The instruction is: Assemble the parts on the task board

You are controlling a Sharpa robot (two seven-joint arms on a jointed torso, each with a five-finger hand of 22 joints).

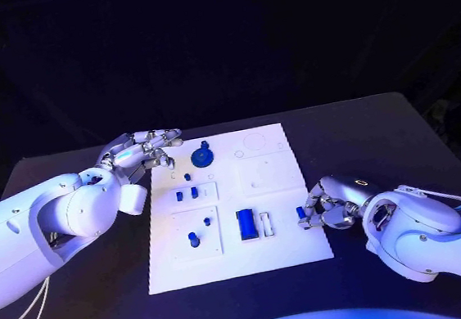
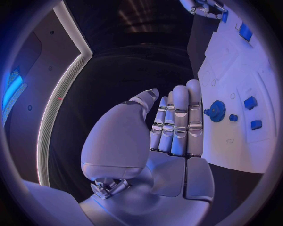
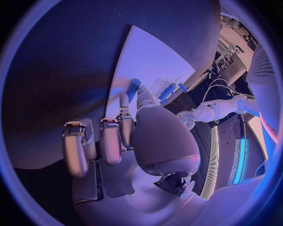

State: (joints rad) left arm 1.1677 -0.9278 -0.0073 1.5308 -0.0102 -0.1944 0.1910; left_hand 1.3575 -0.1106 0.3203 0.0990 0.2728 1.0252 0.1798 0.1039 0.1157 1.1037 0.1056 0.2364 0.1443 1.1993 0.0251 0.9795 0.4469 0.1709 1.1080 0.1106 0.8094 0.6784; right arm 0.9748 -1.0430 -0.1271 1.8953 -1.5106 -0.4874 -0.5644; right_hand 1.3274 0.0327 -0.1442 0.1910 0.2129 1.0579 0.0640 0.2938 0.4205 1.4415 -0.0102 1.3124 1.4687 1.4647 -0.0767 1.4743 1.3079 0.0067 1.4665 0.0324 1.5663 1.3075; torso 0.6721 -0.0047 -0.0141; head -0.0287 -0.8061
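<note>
The black surface point(image 1: 343, 120) is seen spread across the middle of the head view, and the white task board point(image 1: 273, 161) is laid at its centre. At the left of the frame the left hand point(image 1: 140, 152) is held over the board's upper left corner, its fingers point(image 2: 179, 117) stretched out straight and side by side with nothing between them. At the right, the right hand point(image 1: 330, 205) is set at the board's right edge, lower down; a small blue peg point(image 1: 302, 212) is pinched at its fingertips, well above the board. On the board, a long blue block point(image 1: 245, 223) is seen lying in the lower middle, a blue gear point(image 1: 203, 159) is seated near the top, and small blue pieces point(image 1: 187, 193) are stood in the left-hand compartments. The step in hand is judged to be the carrying of the peg to its seat. Next, the peg must be laid flat in the empty slot beside the long blue block.
</note>
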